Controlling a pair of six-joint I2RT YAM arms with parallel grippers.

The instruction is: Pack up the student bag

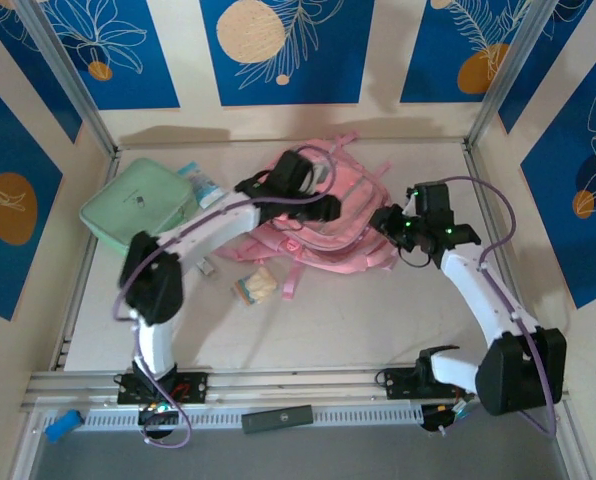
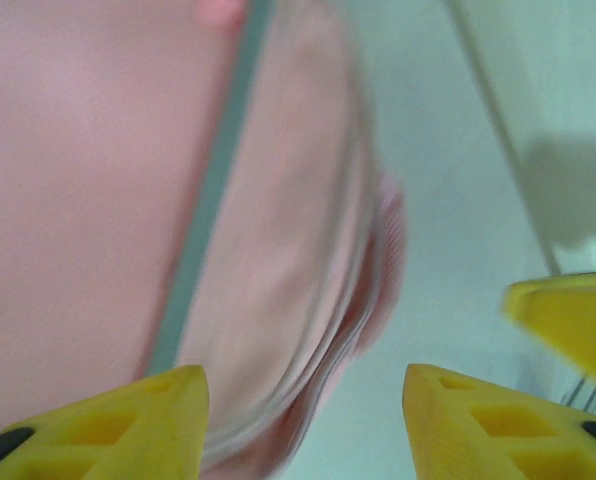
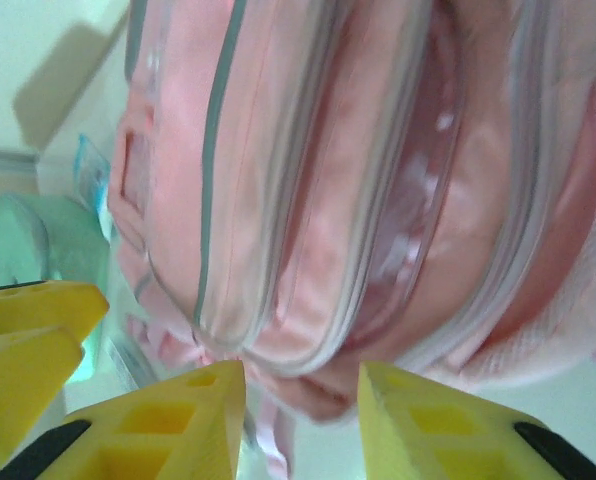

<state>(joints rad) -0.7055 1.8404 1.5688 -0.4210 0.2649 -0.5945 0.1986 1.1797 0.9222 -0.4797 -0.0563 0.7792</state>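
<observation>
**Top external view: one soft pink bag by the worktop's far edge**

One student bag [image 1: 328, 240] lies slumped near the middle of the pale worktop's [image 1: 358, 310] far edge. It is soft pink fabric, with grey-blue piping and curved zip lines.

One mint green case [image 1: 138, 207], a rounded square, sits by the far left corner. A small pale bundle [image 1: 256, 285] lies just nearer than the bag.

The left end effector [image 2: 303, 420] is over the bag, its two hollow-celled yellow fingers [image 2: 128, 420] wide apart. The right end effector [image 3: 303, 420], at the bag's right side, is parted more narrowly and grips nothing.
</observation>
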